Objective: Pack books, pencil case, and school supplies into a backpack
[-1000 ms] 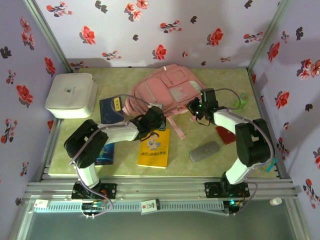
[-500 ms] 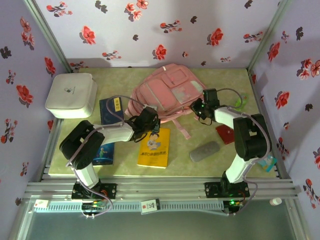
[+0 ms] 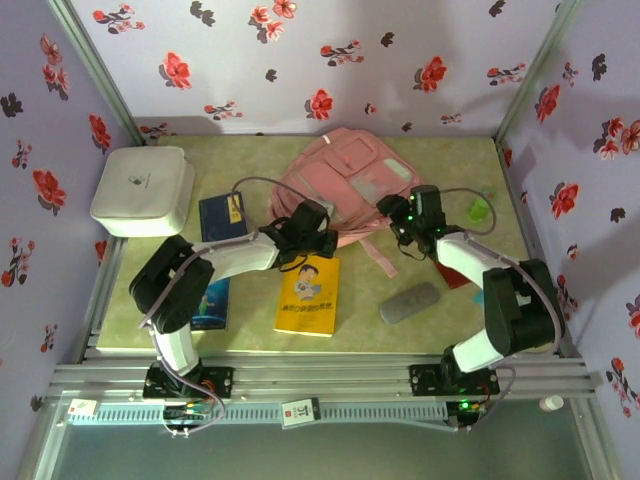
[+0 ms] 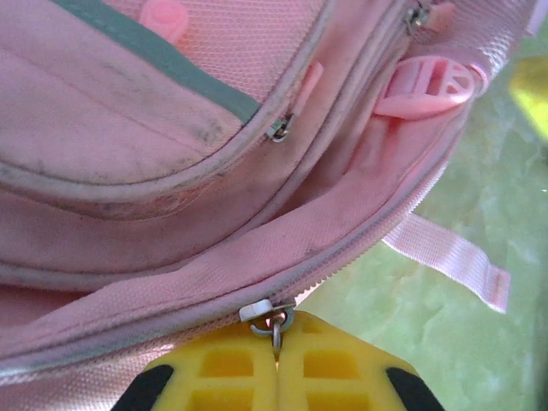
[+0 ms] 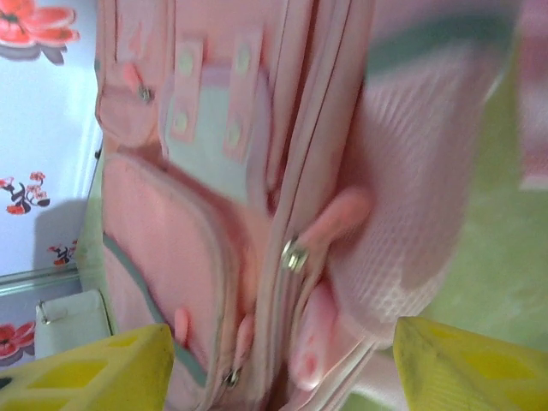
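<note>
While the backpack (image 3: 345,180) lies at the far middle of the table (image 3: 450,160), the left gripper (image 4: 276,370) is clamped on a zipper pull (image 4: 267,312) at its near edge (pinched tight on the pull's small ring). The right gripper (image 5: 274,377) is spread wide against the backpack's right side, grasping nothing. A yellow book (image 3: 308,295) and the pencil case (image 3: 410,302) lie nearer the arms; a navy book (image 3: 222,215) sits left of the backpack.

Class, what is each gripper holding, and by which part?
The left gripper pinches the backpack by its zipper pull; the right gripper is open, holding nothing.
</note>
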Robot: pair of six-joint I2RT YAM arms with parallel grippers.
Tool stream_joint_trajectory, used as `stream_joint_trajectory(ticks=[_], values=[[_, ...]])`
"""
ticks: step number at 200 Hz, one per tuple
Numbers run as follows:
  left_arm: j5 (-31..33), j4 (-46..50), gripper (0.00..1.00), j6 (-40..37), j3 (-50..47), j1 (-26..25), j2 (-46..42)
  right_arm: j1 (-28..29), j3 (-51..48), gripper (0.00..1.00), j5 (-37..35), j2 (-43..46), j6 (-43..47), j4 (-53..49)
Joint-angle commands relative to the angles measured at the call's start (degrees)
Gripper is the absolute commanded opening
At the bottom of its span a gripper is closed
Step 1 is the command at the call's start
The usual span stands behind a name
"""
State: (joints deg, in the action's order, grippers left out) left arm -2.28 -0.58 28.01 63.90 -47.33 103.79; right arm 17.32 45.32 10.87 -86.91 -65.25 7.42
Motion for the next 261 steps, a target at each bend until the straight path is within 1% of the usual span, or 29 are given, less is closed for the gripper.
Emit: stream_joint_trajectory(ticks=[1,31,52,91,110,132,154,202,221,234,245,261], values=[[-1.6,0.2,0.0,-0.7,3.6,-1.0,1.9,3.0,-0.9,0.69,-1.2,-3.4,-6.5,4.0],[-1.3,1.7,0.0,0.2,4.0,-1.1,2.9,4.6,-0.2,0.65,-0.4,-8.6,-10.7,7.1],[-0.4,3.9,0.0,0.2,4.0,-1.1,3.4,4.9,0.1,0.6,-0.5,-10.9,-11.2,7.5],[1.3,7.7,0.0,0.2,4.7,-1.1,4.0,5.0,0.2,0.43,-2.6,-11.4,-9.9,5.7],[2.9,9.9,0.0,0.0,5.5,-1.0,4.0,5.0,0.5,0.33,-4.3,-11.0,-8.6,3.3],[5.7,13.4,0.0,-0.1,5.9,-0.5,3.6,5.1,0.9,0.28,-7.7,-10.4,-6.5,-0.2],[6.9,15.1,0.0,-0.4,4.3,0.9,2.3,4.7,1.8,0.24,-10.8,-10.6,-4.1,-2.8],[8.5,16.7,0.0,-3.4,-1.1,5.3,-2.0,3.1,5.1,0.19,-13.7,-13.0,0.8,-3.8],[8.5,16.9,0.0,-4.5,-1.5,7.6,-2.5,2.6,6.6,0.19,-13.9,-13.8,3.0,-4.4],[8.0,17.2,0.0,-5.7,-0.7,8.3,-2.3,2.2,7.1,0.2,-13.6,-13.6,4.4,-4.0],[6.8,17.1,0.0,-6.5,0.4,8.2,-1.9,2.0,6.8,0.23,-12.4,-12.7,5.4,-3.1],[3.2,16.8,0.0,-6.7,2.2,8.2,-1.1,1.6,5.7,0.34,-9.7,-10.5,5.6,-1.3]])
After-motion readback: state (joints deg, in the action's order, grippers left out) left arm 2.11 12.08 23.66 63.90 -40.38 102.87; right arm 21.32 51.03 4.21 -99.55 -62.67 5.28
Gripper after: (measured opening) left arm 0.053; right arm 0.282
